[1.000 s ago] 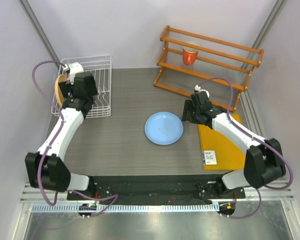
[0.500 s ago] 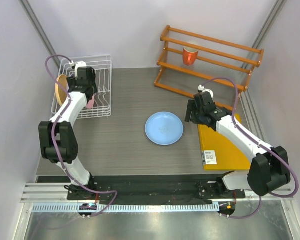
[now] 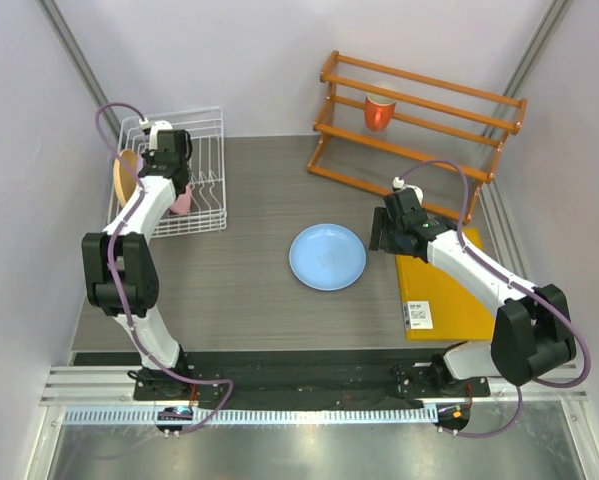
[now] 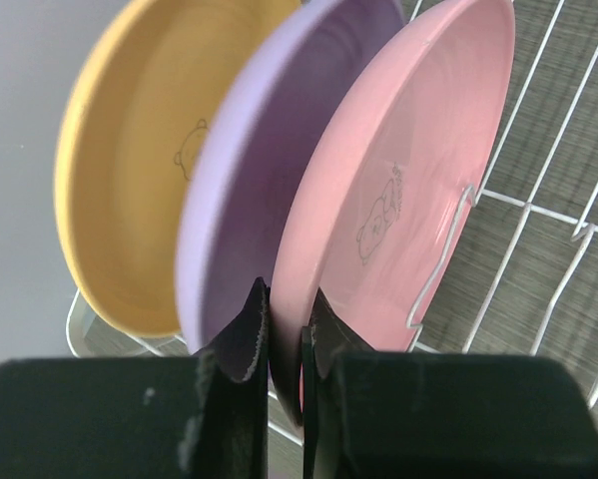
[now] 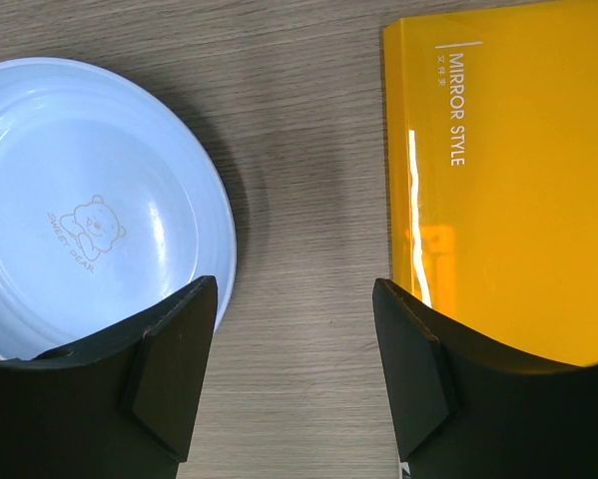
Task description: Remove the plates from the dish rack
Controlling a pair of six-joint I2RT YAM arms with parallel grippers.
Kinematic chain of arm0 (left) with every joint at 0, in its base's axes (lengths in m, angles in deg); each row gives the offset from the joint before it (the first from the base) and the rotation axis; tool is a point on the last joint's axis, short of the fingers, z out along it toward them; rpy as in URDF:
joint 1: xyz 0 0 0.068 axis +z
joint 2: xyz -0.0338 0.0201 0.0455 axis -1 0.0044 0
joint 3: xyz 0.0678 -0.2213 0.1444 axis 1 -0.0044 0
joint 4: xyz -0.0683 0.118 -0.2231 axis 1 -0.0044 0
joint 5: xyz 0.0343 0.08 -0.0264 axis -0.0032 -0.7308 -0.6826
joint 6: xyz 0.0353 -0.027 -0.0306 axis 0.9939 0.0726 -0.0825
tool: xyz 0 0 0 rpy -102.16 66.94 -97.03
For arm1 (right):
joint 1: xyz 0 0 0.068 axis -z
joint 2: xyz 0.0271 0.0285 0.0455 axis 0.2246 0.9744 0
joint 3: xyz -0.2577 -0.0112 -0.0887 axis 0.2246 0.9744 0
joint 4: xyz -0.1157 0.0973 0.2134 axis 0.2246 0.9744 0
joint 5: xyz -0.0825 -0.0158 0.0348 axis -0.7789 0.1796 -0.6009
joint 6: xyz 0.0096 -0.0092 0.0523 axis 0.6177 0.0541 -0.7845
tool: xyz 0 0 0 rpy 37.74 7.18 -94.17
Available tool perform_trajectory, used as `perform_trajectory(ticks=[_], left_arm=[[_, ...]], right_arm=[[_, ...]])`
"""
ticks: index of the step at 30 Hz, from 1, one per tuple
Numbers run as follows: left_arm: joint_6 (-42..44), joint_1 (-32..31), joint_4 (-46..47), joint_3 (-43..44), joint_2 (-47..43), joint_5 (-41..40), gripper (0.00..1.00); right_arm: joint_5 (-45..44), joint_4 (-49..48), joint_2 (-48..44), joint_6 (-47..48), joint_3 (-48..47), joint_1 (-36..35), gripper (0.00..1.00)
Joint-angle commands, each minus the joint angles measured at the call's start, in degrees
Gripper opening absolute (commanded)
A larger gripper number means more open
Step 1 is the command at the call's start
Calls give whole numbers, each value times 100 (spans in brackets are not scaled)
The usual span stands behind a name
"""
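Three plates stand on edge in the white wire dish rack (image 4: 538, 210): orange-yellow (image 4: 129, 170), lilac purple (image 4: 249, 190) and pink (image 4: 418, 180). My left gripper (image 4: 284, 319) is shut on the near rim of the pink plate, one finger on each face. From above, the left gripper (image 3: 169, 175) reaches into the dish rack (image 3: 204, 125), with the pink plate (image 3: 182, 203) showing below it. The light blue plate (image 3: 327, 256) lies flat on the table. My right gripper (image 5: 297, 329) hangs open over bare table just right of the blue plate (image 5: 89, 200), holding nothing.
A yellow book (image 5: 518, 170) lies right of the right gripper, at the table's right side (image 3: 441, 285). An orange wooden shelf (image 3: 419, 120) with an orange-red cup (image 3: 379, 112) stands at the back right.
The left arm stretched further into the rack and its jaws went from wide open to shut on the pink plate's rim. The right arm barely shifted.
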Motion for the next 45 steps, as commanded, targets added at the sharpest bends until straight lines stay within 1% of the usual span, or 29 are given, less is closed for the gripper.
perform_trajectory(ticks=[1,2,3,6,8,9,10,11,13,15,19,20,21,22,23,24,25,26,27,28,29,30,32,33,34,36,37,40,45], left_arm=[[17,-180,175,195,-359,-505,0],[96,-241,201,212,-421,-645,0],[315,-372,280,230,-447,-1030,0],[719,-654,543,291,-500,-1717,0],[1219,-777,754,379,-474,-2121,0],[1370,-909,807,414,-439,-2489,0],[1754,-953,886,441,-413,-2666,0],[1923,-1006,1087,458,-395,-2816,0],[2187,-1112,1159,485,-395,-3202,0],[2207,-1191,1159,441,-508,-3283,0],[2101,-1349,949,292,-1201,-3231,0],[1927,-1428,565,326,-1325,-3065,0],[1803,-1585,370,353,-1440,-3029,0],[1680,-1674,142,414,-1702,-2915,0],[1488,-1744,-478,484,-1809,-2575,0],[824,-1858,-876,581,-1923,-2293,0],[531,-1877,-1237,756,-2020,-1925,0],[197,-1877,-1910,844,-2212,-1086,0],[-381,-1877,-2117,880,-2327,-686,0],[-586,-1877,-2258,820,-2424,-160,0],[-832,-1877,-2355,723,-2669,602,0],[-1217,-1877,-2356,618,-2784,976,0],[-1598,-1877,-2199,188,-3100,1653,0],[-1947,-1877,-2137,21,-3198,2335,0],[-2073,-1885,-1945,-277,-3268,2620,0],[-2336,-1894,-1768,-568,-3461,3217,0],[-2520,-1903,-1541,-857,-3506,3429,0],[-2872,-1964,-1171,-1324,-3655,3983,0],[-3146,-2298,-924,-1650,-3752,4038,0]], right_arm=[[-117,-20,-201,85,31,-11,70],[-108,-29,-228,76,40,-11,69],[-100,-20,-245,76,40,-11,70],[-91,6,-359,49,67,-19,69],[-100,50,-421,49,67,-11,70],[-108,85,-473,49,58,-11,70],[-117,120,-509,49,49,-11,70],[-126,147,-526,49,32,-11,70],[-143,252,-649,49,5,-19,70],[-152,305,-755,58,-30,-11,70],[-117,472,-1141,93,-135,-11,70],[-108,481,-1211,93,-170,-11,70],[-56,490,-1282,111,-197,-11,71],[57,498,-1343,111,-214,-11,71],[146,490,-1448,111,-275,-11,71],[233,490,-1484,111,-302,-11,72],[452,472,-1511,111,-346,-11,72],[541,463,-1555,93,-425,-11,72],[655,411,-1572,76,-460,-11,72],[891,367,-1599,58,-487,-19,73],[998,306,-1642,6,-539,-20,73],[1095,183,-1669,-29,-540,-11,73],[1542,42,-1757,-135,-575,-20,75],[1648,-115,-1774,-257,-558,-20,75],[1719,-204,-1809,-345,-549,-20,76],[2105,-501,-1810,-591,-505,-20,77],[2254,-617,-1801,-679,-479,-20,77],[2660,-1153,-1766,-995,-303,-37,78],[2730,-1505,-1687,-1164,-153,-107,79]])
